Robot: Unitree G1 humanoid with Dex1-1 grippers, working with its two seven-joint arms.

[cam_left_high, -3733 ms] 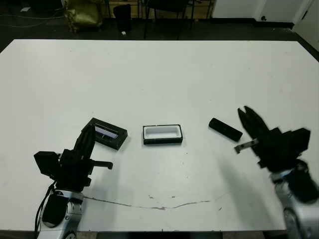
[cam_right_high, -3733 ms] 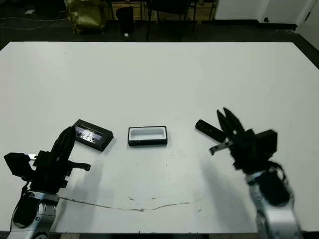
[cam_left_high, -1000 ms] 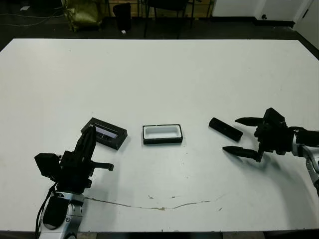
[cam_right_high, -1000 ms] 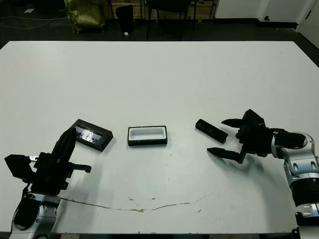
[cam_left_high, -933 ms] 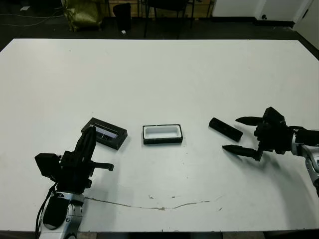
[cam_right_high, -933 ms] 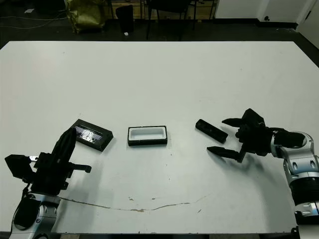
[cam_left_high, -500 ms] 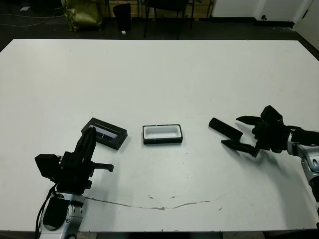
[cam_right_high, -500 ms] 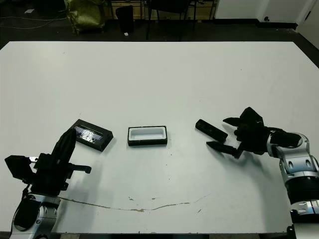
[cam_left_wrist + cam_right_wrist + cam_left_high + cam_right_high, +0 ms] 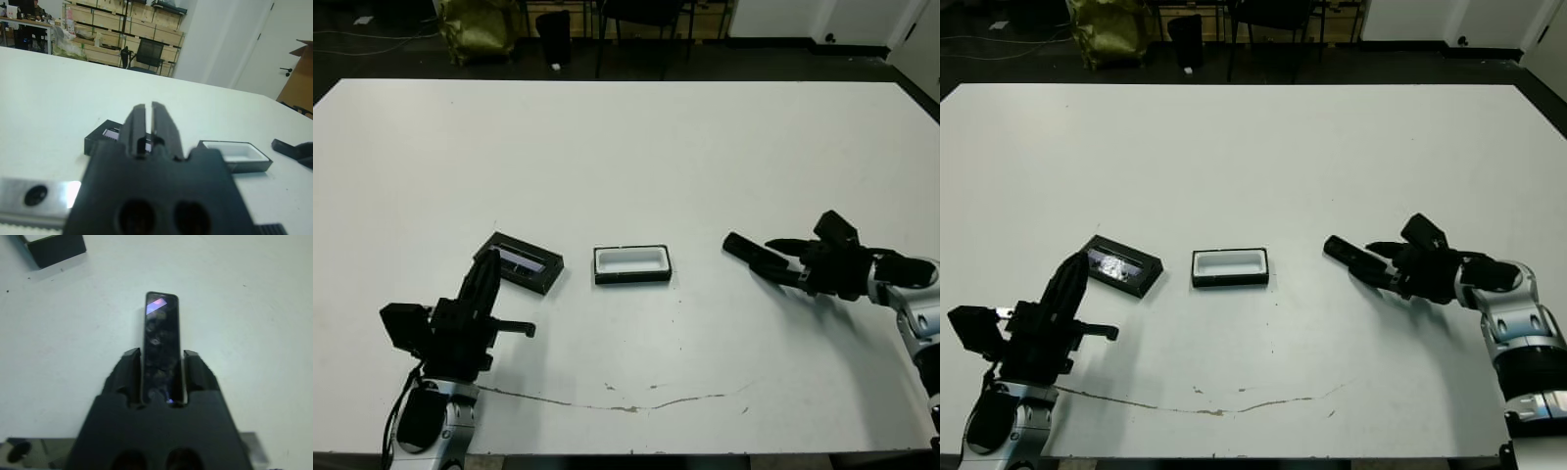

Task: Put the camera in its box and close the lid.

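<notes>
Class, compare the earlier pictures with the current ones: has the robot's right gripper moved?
Yes. The right gripper has moved toward the box, closing around the camera, which lies where it did.

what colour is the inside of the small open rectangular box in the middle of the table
White inside the small black rectangular box, with black outer walls; the right eye view shows it best.

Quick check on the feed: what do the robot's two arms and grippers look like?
Both grippers, left gripper and right gripper, have black blocky bodies with two tapered black fingers. The forearms behind them are silver-grey with rounded black joints. A black cable loops beside the left arm, which also carries a boxy black side module.
</notes>
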